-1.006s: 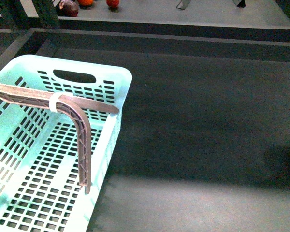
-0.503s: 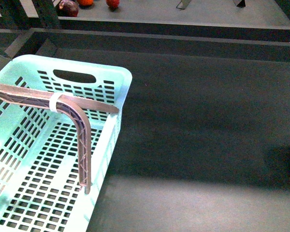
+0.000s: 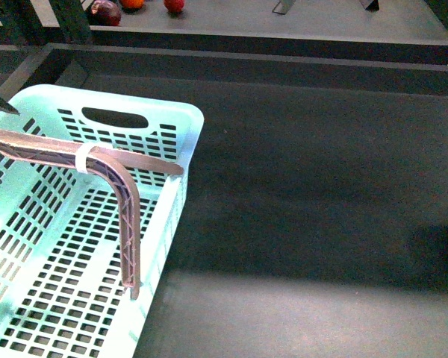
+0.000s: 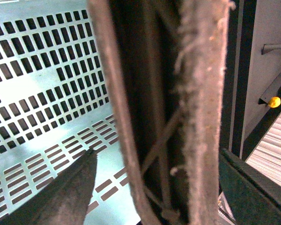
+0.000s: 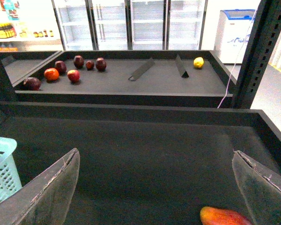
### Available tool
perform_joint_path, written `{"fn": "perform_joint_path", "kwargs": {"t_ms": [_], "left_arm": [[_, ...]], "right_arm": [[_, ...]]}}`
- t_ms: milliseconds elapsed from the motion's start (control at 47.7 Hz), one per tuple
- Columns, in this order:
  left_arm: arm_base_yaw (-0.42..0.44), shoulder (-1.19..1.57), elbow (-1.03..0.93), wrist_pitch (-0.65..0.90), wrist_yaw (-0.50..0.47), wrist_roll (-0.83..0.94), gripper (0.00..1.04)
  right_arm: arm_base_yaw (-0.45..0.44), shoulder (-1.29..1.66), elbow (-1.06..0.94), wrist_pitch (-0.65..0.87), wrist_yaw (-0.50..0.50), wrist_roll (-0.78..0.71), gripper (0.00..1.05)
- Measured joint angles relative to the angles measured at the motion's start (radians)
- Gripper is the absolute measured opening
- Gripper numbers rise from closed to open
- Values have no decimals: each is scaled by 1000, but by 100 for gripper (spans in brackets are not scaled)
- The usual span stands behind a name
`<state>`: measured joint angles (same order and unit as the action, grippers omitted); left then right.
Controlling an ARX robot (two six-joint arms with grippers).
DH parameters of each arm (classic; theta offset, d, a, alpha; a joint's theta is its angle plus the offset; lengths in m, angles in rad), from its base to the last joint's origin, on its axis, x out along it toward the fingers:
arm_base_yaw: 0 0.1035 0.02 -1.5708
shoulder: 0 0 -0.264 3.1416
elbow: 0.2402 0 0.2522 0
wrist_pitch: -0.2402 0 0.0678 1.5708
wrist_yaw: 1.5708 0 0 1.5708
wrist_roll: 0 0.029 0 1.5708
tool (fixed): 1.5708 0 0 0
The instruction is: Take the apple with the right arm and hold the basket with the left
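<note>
Across the basket [image 3: 149, 104], which fills the near left of our front view, lies a brown latticed bar [image 3: 127, 216] bent like an L, with a white band [image 3: 85, 157] near the bend. The basket's long axis runs away from us, leaning a little rightward as it goes, and the end wall with the oval cut-out is the far one. Its near end and left side are cut off by the frame.

Our left gripper [image 4: 155, 154] sits at the basket's left side, jaws apart, with the bar running between them. One finger stands clear of the bar; we cannot tell whether the other touches it, because the wrist camera is too close and the bar is blurred. In the front view only two dark fingertips [image 3: 0, 104] show, one beyond the bar and one on our side of it.

Well to the right of the basket, on the same dark tray [image 3: 306, 186], sits the apple [image 5: 225, 217]. It is cut off in both views: red-orange skin, its yellower side turned toward the basket. Its stem is hidden, so we cannot say which way it points.

Our right gripper [image 5: 155, 153] hangs over the tray, right of the basket, fingers spread wide and clear of the apple.

Past the basket's far end, a shelf [image 5: 131, 86] carries small fruits [image 5: 74, 75], too small to name.
</note>
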<state>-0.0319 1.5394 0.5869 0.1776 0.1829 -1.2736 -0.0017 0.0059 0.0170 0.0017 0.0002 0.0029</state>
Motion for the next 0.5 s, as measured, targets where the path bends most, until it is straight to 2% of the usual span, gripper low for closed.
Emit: {"fn": "perform_joint_path", "kwargs": {"t_ms": [21, 147, 189, 293, 356, 503], "left_arm": [[0, 0, 0, 0, 0, 0, 60], [-6, 1, 0, 0, -3, 0, 41], [-10, 1, 2, 0, -4, -6, 30], [-22, -3, 14, -2, -12, -26, 12], [-28, -8, 16, -8, -6, -60, 8], [-47, -34, 16, -29, -7, -58, 8]], "right_arm": [[0, 0, 0, 0, 0, 0, 96], [0, 0, 0, 0, 0, 0, 96], [0, 0, 0, 0, 0, 0, 96], [0, 0, 0, 0, 0, 0, 96], [0, 0, 0, 0, 0, 0, 96], [0, 0, 0, 0, 0, 0, 96]]}}
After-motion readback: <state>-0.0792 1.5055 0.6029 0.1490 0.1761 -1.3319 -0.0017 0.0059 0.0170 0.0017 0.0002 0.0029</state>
